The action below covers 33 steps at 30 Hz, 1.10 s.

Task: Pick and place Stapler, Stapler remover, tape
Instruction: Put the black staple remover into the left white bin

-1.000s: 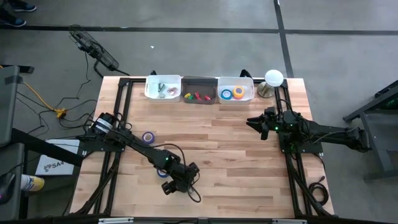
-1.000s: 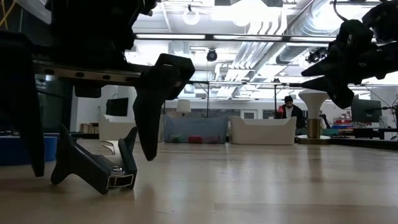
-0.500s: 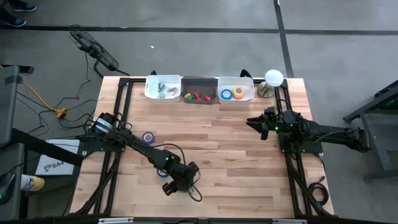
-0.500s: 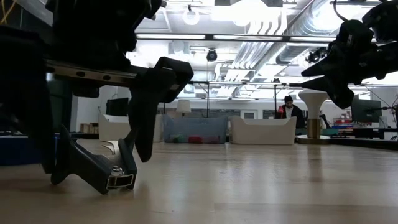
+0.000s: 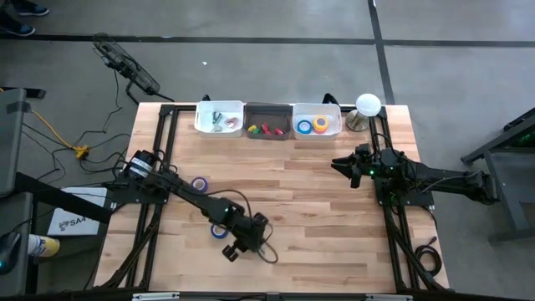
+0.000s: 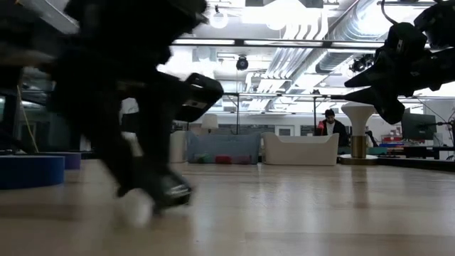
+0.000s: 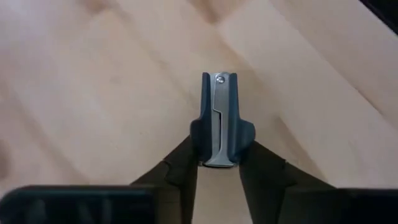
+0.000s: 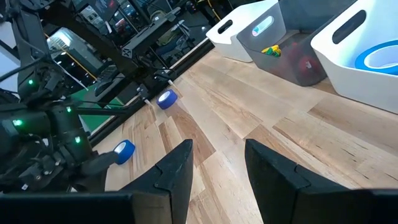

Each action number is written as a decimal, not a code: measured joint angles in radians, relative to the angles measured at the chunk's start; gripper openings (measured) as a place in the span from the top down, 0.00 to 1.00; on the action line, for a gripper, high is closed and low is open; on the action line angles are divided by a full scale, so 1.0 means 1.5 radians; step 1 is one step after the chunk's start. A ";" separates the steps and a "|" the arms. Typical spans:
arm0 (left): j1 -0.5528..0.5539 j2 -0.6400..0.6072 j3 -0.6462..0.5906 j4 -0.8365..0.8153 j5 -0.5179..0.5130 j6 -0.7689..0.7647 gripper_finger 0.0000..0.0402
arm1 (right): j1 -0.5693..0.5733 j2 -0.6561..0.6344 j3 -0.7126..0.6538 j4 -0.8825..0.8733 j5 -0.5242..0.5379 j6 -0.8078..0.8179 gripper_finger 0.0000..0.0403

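The stapler remover (image 7: 217, 115), dark blue-grey with a metal strip, lies on the wood table near its front edge, left of centre. My left gripper (image 5: 237, 246) is shut on it. Two loose tape rolls lie close by: a blue one (image 5: 219, 230) beside that arm and a purple one (image 5: 199, 184) farther back. More tape rolls sit in the right white bin (image 5: 316, 125). I cannot make out the stapler. My right gripper (image 5: 341, 164) hangs open above the table's right side, holding nothing. My left gripper pinches the stapler remover between its two fingers at the wide near end (image 7: 200, 138), one finger (image 7: 180, 171) on each flank. The fingers slant down from above and lie along the remover, whose narrow riveted end (image 7: 219, 79) points away from them. Whether it rests on the table I cannot tell.
Three bins stand in a row at the far edge: a white one (image 5: 219, 119), a dark one (image 5: 267, 125) with small coloured pieces, and the white tape bin. A white round-headed lamp (image 5: 368, 107) stands at the far right corner. Bare wood lies between the arms.
My left gripper has shut its fingers on the stapler remover and rolled a little about its own axis, staying over the same spot. The remover, which stood with its jaws spread on the table, now sits closed between the fingers. The low view is blurred.
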 joint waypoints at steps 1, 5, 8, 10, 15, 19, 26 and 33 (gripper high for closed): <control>0.006 0.000 0.004 0.001 -0.002 -0.022 0.78 | 0.000 0.000 0.000 0.000 0.000 0.000 0.66; 0.035 0.000 0.020 0.002 -0.002 -0.097 0.80 | 0.000 0.000 0.000 0.000 0.000 0.000 0.66; 0.062 0.000 0.023 0.000 -0.004 -0.144 0.80 | 0.000 0.000 0.000 0.000 0.000 0.000 0.66; 0.081 -0.001 0.023 -0.006 -0.017 -0.190 0.79 | 0.000 0.000 0.000 0.000 0.000 0.000 0.66; 0.137 -0.032 0.024 -0.055 -0.066 -0.235 0.76 | 0.000 0.000 0.000 0.000 0.000 0.000 0.66; 0.192 -0.078 0.023 -0.117 -0.093 -0.236 0.79 | 0.000 0.000 0.000 -0.002 0.000 0.000 0.66; 0.300 -0.165 0.023 -0.245 -0.128 -0.221 0.77 | 0.000 0.004 0.000 -0.005 0.000 0.000 0.66; 0.420 -0.225 0.023 -0.339 -0.178 -0.200 0.77 | 0.000 0.005 0.000 -0.004 0.000 0.000 0.66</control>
